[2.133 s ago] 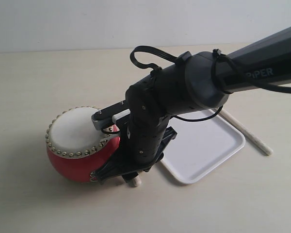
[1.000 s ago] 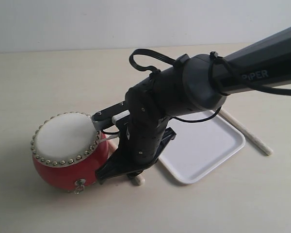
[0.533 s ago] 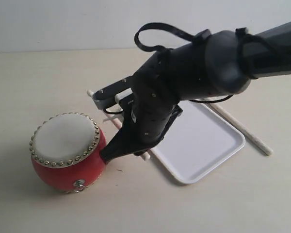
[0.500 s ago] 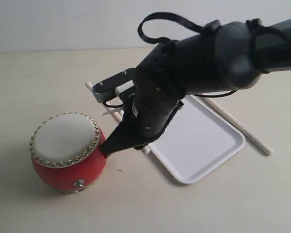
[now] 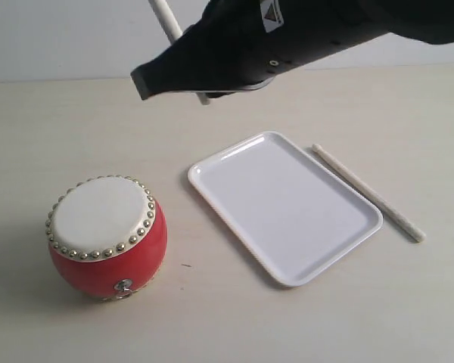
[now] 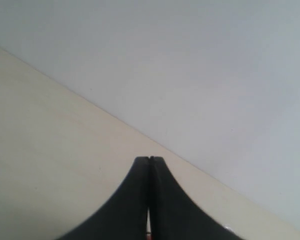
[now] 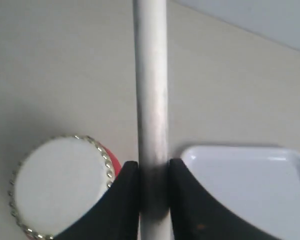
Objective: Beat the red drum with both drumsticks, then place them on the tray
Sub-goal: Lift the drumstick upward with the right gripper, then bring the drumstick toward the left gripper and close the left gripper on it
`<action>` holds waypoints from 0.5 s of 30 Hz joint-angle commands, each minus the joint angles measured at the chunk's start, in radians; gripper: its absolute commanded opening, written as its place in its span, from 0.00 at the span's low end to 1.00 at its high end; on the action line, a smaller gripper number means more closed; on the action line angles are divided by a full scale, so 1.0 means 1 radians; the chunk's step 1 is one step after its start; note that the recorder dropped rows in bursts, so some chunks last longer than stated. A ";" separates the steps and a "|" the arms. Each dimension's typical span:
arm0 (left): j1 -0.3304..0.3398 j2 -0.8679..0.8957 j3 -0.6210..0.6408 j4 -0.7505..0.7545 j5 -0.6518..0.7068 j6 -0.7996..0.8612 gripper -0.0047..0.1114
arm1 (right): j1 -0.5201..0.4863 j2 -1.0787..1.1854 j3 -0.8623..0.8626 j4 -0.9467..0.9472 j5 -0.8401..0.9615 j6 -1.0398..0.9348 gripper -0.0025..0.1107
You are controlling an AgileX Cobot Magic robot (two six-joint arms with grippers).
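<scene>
Right gripper [image 7: 152, 172] pinches thin pale wooden drumstick [image 7: 151, 100] aloft — glossy red barrel drum [image 5: 106, 234] at 8 o'clock of white plastic tray [image 5: 287, 208]. Other stick [image 5: 367, 191] at tray's 3 o'clock, ungrasped; left gripper [image 6: 149, 160] pressed together, empty. Nothing trayed yet.

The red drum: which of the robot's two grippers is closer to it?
Right, as far as shown. The right gripper, clamping a drumstick, hangs high, with the red drum below and off to one side. The left gripper, jaws shut, is outside the exterior view and sees only a sliver of the drum.

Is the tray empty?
Empty. The tray shows only bare white; one stick lies beside it, the other is held in the right gripper.
</scene>
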 commanded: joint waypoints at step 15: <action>-0.313 -0.007 -0.104 -0.455 0.147 0.412 0.04 | 0.001 -0.013 0.173 0.828 -0.138 -0.854 0.02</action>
